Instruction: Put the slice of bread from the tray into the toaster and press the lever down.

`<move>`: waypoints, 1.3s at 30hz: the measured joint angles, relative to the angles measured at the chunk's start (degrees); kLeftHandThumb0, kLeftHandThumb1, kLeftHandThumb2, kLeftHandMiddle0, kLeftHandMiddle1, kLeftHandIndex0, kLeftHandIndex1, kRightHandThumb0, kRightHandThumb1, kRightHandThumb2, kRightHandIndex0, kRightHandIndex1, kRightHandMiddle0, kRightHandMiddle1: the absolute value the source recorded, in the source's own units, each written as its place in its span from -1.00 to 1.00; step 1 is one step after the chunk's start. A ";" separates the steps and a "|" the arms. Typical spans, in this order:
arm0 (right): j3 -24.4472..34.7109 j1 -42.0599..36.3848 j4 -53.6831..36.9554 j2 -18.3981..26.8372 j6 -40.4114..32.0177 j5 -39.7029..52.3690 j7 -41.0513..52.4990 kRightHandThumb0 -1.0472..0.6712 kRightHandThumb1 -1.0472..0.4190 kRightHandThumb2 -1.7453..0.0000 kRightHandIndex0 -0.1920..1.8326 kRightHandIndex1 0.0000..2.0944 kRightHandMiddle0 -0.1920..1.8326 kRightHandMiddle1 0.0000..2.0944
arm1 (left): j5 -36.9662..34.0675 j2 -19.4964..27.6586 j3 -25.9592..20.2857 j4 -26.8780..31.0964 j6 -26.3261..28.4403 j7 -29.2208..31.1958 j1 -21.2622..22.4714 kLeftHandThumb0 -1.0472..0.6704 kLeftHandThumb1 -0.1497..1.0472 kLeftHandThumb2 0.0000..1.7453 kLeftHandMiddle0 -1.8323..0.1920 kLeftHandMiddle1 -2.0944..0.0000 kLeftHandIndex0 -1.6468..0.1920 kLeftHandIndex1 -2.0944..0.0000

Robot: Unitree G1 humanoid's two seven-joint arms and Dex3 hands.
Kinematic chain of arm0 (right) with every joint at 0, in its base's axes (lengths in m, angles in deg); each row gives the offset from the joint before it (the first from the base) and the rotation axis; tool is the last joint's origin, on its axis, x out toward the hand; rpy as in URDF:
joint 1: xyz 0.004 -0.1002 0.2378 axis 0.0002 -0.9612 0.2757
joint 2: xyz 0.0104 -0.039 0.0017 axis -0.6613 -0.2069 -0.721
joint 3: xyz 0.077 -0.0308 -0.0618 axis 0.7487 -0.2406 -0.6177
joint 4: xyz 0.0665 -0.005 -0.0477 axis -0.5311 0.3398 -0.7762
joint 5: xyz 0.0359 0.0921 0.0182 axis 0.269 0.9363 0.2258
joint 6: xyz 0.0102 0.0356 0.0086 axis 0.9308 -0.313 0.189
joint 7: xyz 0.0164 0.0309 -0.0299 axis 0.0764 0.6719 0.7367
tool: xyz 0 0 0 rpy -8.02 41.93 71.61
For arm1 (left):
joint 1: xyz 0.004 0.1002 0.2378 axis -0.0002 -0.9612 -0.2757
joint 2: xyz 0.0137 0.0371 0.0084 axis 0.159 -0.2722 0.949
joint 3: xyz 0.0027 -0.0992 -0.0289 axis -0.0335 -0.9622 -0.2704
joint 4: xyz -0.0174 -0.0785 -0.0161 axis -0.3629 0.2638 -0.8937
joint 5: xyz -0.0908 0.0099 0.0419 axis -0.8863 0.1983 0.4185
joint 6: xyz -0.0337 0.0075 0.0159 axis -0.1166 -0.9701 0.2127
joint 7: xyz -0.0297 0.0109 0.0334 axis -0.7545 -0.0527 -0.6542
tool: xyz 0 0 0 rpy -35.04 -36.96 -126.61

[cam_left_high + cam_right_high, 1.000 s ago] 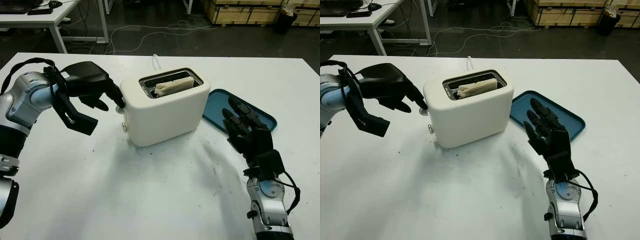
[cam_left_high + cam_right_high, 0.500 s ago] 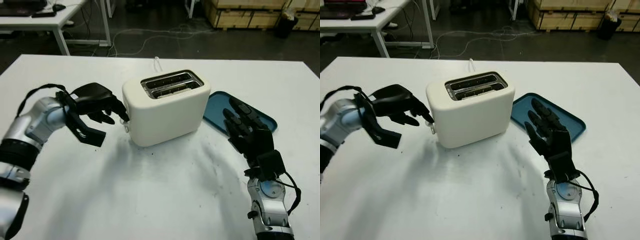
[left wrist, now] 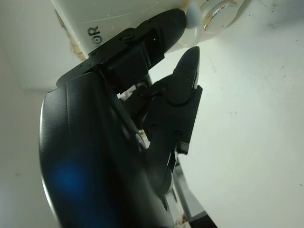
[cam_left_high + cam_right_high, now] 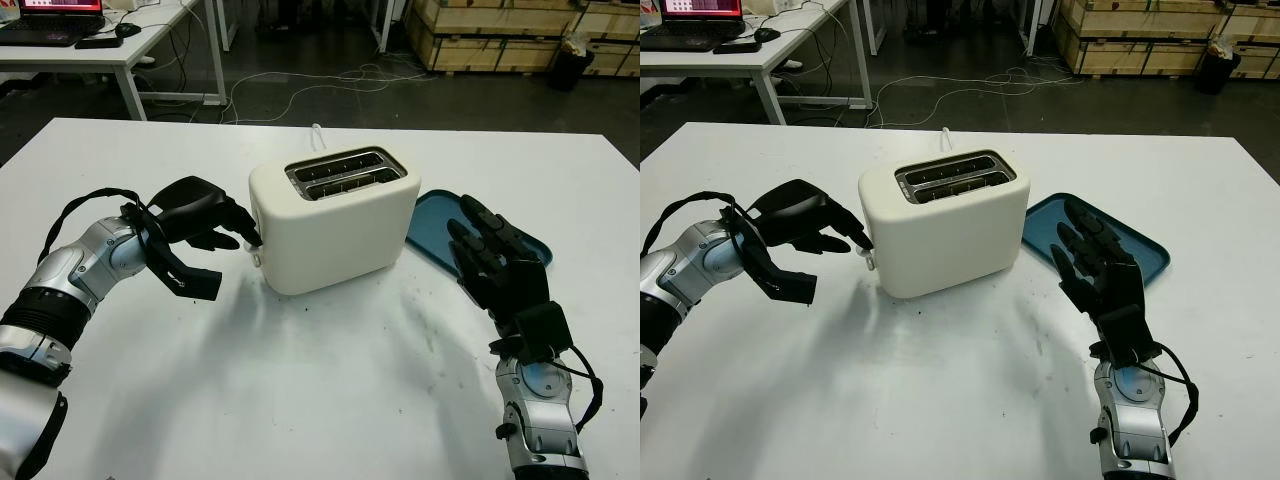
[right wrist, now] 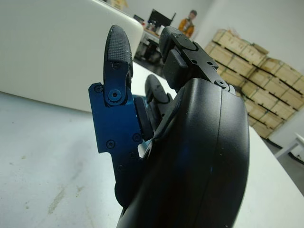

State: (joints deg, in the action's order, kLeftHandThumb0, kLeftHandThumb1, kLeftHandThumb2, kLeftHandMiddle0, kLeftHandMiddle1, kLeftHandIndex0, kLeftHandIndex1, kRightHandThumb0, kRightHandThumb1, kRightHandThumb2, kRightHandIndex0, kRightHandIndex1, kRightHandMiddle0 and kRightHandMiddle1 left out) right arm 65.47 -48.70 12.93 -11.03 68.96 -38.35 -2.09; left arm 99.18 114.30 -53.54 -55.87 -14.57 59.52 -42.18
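White surface [image 4: 330, 400] all around, with the cream toaster [image 4: 335, 235] sitting mid-way and nothing bracing it, which is my main worry. If I lean sideways on it instead of straight down, the whole thing probably skids or tips, since it looks light and the top is smooth.

Next down in size: the blue tray [image 4: 440, 222] just right of the toaster, bare where I can see it. My right robot hand [image 4: 495, 265] hangs over its near edge, holding nothing, just parked. The bread isn't visible; both slots look dark from above, so I'm guessing the slice has sunk inside.

My left robot hand [image 4: 205, 215] is at the toaster's left end, fingers curled, gripping nothing, one fingertip [image 3: 164, 31] pressed on the little lever [image 4: 256, 246], which sits low in its slot. Right beside it is a shiny dial [image 3: 218, 8]. The risks I see: the tip slides off that small rounded knob, or it nudges the dial, or the lever hasn't latched and springs up once I let go.
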 measured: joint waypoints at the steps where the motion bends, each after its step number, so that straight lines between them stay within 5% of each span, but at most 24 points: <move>1: -0.01 0.00 0.00 0.00 0.00 -0.02 -0.01 -0.43 -0.83 0.65 -0.32 -1.00 -0.33 -1.00 | 0.00 0.02 0.08 -0.07 -0.03 0.00 0.10 0.08 0.71 -1.00 -0.19 0.55 -0.29 0.99; 8: -0.04 -0.01 0.06 0.00 0.00 -0.02 -0.01 -0.45 -0.83 0.66 -0.31 -1.00 -0.32 -1.00 | 0.00 0.44 1.11 0.35 0.15 0.25 0.79 0.06 0.74 -0.99 -0.11 0.59 -0.28 1.00; 10: -0.02 -0.02 0.14 0.00 0.00 -0.02 0.00 -0.44 -0.83 0.66 -0.32 -1.00 -0.32 -1.00 | -0.01 -0.36 1.11 0.91 1.91 0.06 0.61 0.06 0.76 -0.97 0.03 0.18 -0.23 1.00; 11: -0.03 -0.03 0.17 -0.01 0.00 -0.02 0.00 -0.44 -0.83 0.66 -0.32 -1.00 -0.32 -1.00 | -0.17 -1.75 1.08 0.86 3.91 -0.65 0.71 0.07 0.77 -0.94 0.10 0.16 -0.20 1.00; 18: 0.05 -0.36 0.17 0.01 0.00 -0.02 0.01 -0.45 -0.83 0.65 -0.33 -0.99 -0.32 -1.00 | -2.44 -8.38 0.96 -5.30 10.71 -9.08 1.68 0.03 0.79 -0.84 0.03 0.27 -0.17 1.00; 29: 0.08 -0.37 0.21 0.09 0.01 -0.02 0.11 -0.46 -0.83 0.65 -0.33 -1.00 -0.33 -1.00 | -2.54 -9.32 0.98 -6.35 11.93 -10.76 1.65 0.03 0.79 -0.83 0.12 0.02 -0.17 0.99; 34: 0.05 -0.42 0.20 0.09 0.01 -0.02 0.11 -0.46 -0.83 0.65 -0.33 -1.00 -0.33 -1.00 | -2.54 -9.38 0.98 -6.33 12.14 -11.00 1.64 0.03 0.79 -0.83 0.14 0.06 -0.17 1.00; 39: 0.05 -0.55 0.20 0.09 0.00 -0.02 0.12 -0.45 -0.83 0.65 -0.33 -1.00 -0.33 -1.00 | -2.54 -9.15 0.98 -0.95 15.19 -11.44 -0.58 0.03 0.79 -0.82 0.18 -0.33 -0.15 0.99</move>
State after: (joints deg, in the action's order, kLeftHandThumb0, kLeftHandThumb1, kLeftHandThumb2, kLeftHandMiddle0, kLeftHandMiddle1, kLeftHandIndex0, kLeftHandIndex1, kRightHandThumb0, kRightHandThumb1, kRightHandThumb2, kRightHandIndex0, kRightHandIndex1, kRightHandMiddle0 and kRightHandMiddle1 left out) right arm 65.53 -49.26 13.13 -10.94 68.96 -38.37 -1.98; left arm 96.64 105.14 -52.56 -56.82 0.61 48.08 -42.76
